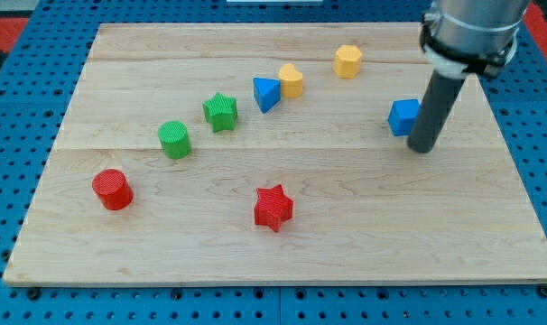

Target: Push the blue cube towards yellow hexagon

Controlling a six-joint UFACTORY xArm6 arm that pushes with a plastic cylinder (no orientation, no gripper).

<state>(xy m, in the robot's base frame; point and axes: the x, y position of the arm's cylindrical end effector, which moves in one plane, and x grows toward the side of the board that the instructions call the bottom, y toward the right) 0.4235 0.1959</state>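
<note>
My tip (421, 148) touches the right side of the blue cube (403, 117), far right on the counter (282, 235); the cube is still well apart from the yellow hexagon (348, 60), so most of the pushing remains, and this bare rod end effector holds nothing.

The arm enters from the view's top right corner, where its wide grey and black wrist housing is cut off by the frame edge. Below a pale band on that housing, a straight dark rod hangs almost upright, leaning slightly toward the view's left as it descends. My tip (421, 149) sits at the rod's lower end, down at the surface, on the view's right side.
</note>
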